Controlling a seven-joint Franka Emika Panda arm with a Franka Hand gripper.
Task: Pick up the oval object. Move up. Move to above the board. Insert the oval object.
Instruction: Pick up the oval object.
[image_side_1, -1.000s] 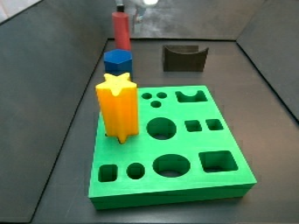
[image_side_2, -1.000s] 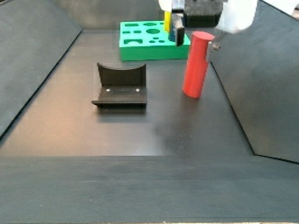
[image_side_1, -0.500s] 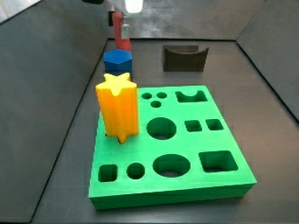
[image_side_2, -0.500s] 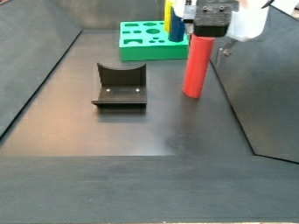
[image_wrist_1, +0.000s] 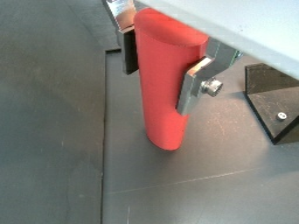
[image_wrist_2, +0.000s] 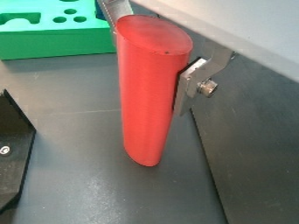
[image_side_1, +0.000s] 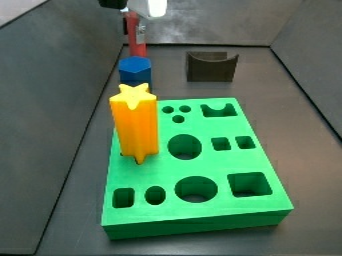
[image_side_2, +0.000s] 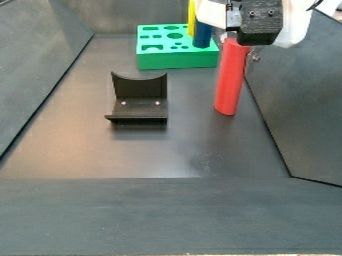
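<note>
The oval object (image_wrist_1: 162, 87) is a tall red-pink peg standing upright on the dark floor, and it also shows in the wrist view (image_wrist_2: 145, 96). My gripper (image_wrist_1: 163, 61) is shut on its upper part, with a dark pad on one flank and a silver finger (image_wrist_1: 197, 83) on the other. In both side views the gripper (image_side_2: 251, 24) sits over the peg's top (image_side_1: 136, 40). The peg (image_side_2: 233, 80) stands apart from the green board (image_side_2: 163, 50), whose holes show well in the side view (image_side_1: 221, 165).
An orange-yellow star peg (image_side_1: 134, 120) stands in the board. A blue hexagonal block (image_side_1: 135, 70) sits in the board. The dark fixture (image_side_2: 136, 97) stands beside the peg and also shows in a side view (image_side_1: 210, 65). Sloped grey walls ring the floor.
The gripper has come down from above and behind the red peg onto its top and closed on it. The peg has shifted slightly sideways.
</note>
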